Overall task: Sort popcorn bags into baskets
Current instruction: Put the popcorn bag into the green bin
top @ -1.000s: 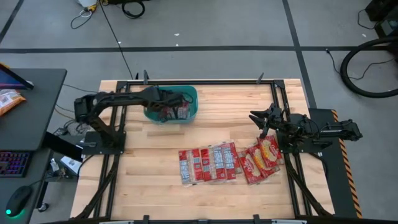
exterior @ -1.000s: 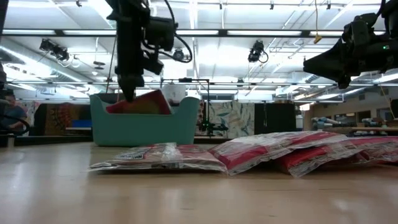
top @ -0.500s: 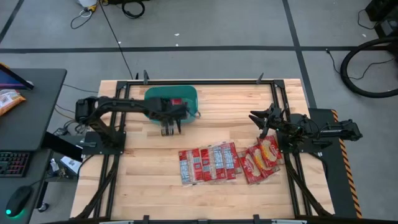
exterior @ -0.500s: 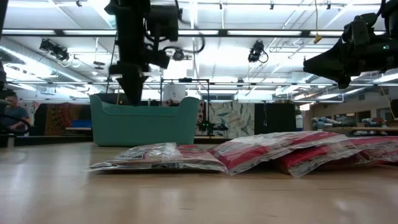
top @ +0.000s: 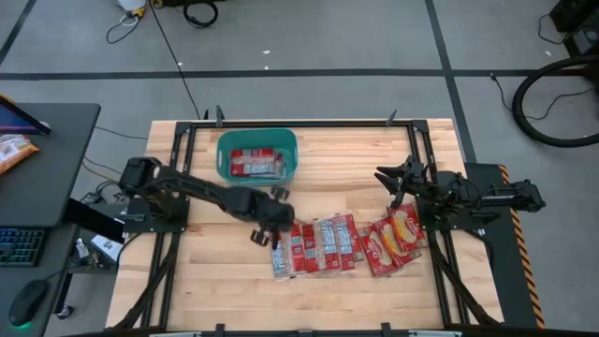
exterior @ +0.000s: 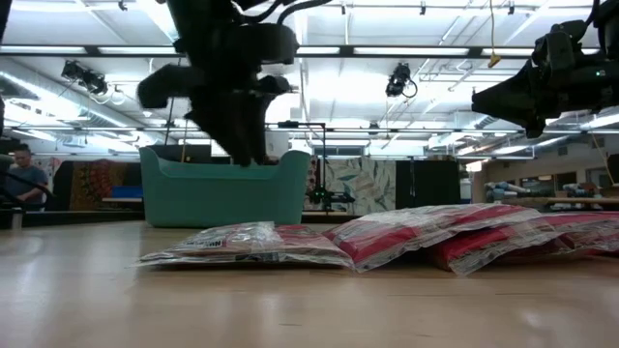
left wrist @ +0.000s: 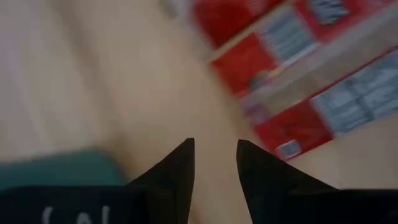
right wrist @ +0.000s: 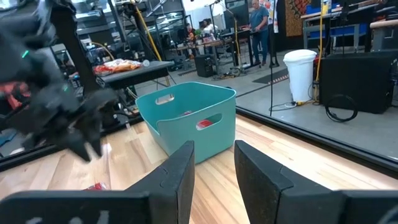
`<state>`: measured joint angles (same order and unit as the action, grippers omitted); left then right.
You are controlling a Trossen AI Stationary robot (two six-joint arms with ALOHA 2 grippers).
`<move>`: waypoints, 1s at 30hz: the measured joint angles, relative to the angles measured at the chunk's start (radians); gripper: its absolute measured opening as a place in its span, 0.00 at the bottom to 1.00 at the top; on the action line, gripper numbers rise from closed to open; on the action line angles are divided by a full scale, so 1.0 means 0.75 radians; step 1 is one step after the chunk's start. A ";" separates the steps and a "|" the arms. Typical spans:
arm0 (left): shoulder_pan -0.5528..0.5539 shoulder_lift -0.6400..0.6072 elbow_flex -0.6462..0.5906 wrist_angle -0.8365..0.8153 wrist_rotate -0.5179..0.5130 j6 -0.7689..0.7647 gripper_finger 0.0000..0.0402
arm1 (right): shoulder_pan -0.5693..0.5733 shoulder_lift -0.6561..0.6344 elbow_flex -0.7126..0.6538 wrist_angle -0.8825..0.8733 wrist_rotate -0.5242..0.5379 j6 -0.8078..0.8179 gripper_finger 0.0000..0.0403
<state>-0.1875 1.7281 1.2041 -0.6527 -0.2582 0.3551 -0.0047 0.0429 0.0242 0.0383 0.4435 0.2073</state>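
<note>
The teal basket [top: 221, 159] stands at the table's far side, left of centre, with a few red and white popcorn bags [top: 255, 165] lying flat in it. A row of red and white bags [top: 314, 245] lies flat on the table, with red and yellow bags [top: 398, 232] to its right. My left gripper [top: 267, 223] is open and empty, above the table just left of the row's left end [left wrist: 286, 134]. My right gripper [top: 393, 178] is open and empty, held above the table's right side, beyond the red and yellow bags.
Black frame rails [top: 419, 168] run along the table's sides. A desk with an orange snack bag [top: 14, 150] stands left of the table. In the low view the basket [exterior: 222, 193] stands behind the row of bags [exterior: 251, 242]. People [right wrist: 255, 22] show in the room beyond.
My left gripper has gone from inside the basket toward the table's near edge and right, to the left end of the row of bags. The red bag that stuck up over the basket's wall has dropped flat inside it.
</note>
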 joint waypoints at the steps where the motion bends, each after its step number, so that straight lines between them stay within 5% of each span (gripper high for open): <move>1: -0.024 0.024 0.000 0.017 0.000 0.020 0.31 | 0.000 0.001 0.000 -0.001 0.000 0.000 0.30; 12: -0.177 0.207 -0.001 0.158 0.036 -0.020 0.44 | 0.000 0.000 0.000 0.010 0.000 0.000 0.29; 22: -0.175 0.216 -0.001 0.092 0.246 0.131 0.40 | 0.000 0.000 0.001 0.016 0.000 0.000 0.29; 30: -0.140 0.262 0.005 0.101 0.256 0.101 0.36 | 0.000 0.000 0.000 0.018 0.001 0.000 0.29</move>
<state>-0.2924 1.9247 1.2080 -0.5770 -0.0664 0.4306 -0.0046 0.0433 0.0242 0.0521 0.4438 0.2070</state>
